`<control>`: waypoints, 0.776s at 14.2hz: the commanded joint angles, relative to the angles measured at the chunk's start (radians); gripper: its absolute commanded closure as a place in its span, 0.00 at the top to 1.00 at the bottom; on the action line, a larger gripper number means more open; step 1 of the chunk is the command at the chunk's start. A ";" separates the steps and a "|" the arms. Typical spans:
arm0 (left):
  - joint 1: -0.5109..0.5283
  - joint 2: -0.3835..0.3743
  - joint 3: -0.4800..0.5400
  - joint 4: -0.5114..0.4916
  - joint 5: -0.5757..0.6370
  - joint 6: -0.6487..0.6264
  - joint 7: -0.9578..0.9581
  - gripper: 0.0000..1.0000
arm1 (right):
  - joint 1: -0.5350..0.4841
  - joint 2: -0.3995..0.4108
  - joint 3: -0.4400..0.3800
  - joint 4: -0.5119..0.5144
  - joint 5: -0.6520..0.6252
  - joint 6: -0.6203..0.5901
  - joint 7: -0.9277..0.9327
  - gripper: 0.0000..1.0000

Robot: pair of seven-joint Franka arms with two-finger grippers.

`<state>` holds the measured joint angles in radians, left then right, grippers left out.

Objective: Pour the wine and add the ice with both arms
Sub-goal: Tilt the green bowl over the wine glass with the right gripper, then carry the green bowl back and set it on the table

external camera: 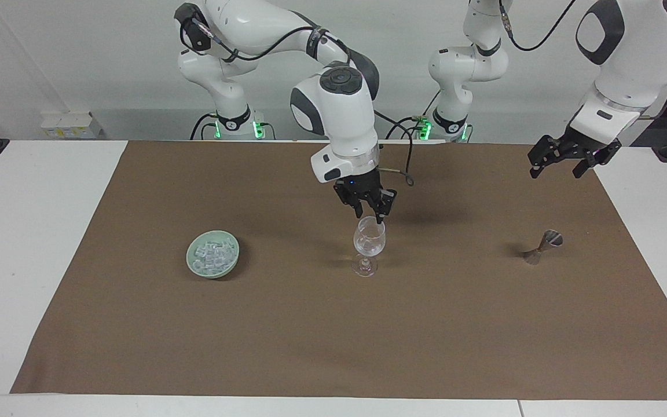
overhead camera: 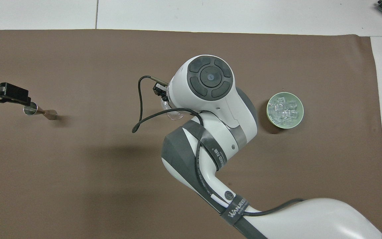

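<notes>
Toward the right arm's end of the brown mat [external camera: 333,347], the green bowl [external camera: 212,254] holds the remaining ice [external camera: 213,251] as a heap of clear cubes. At mid-mat the wine glass [external camera: 369,245] stands upright, and the right gripper [external camera: 370,216] hangs directly over its rim with its fingers parted and nothing between them; at least one whitish piece appears to sit in the bowl of the glass, so an ice drop seems complete. Toward the left arm's end, the metal jigger [external camera: 543,246] stands upright on the mat, untouched, with the left gripper [external camera: 559,162] raised above the mat near it, jaws spread and empty. Judged from this layout, the ice stage is under way or done, while pouring from the jigger remains
</notes>
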<state>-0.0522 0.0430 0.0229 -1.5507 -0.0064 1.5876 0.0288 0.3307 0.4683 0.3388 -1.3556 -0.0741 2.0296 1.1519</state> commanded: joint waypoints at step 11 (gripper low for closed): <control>-0.020 0.009 0.031 0.015 0.017 0.026 0.007 1.00 | -0.324 -0.431 -0.001 -0.289 -0.016 -0.207 -0.414 1.00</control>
<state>-0.0588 0.0434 0.0430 -1.5498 -0.0057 1.5991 0.0393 0.0616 0.1448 0.3293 -1.5320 -0.0988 1.8295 0.8242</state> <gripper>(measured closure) 0.000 0.000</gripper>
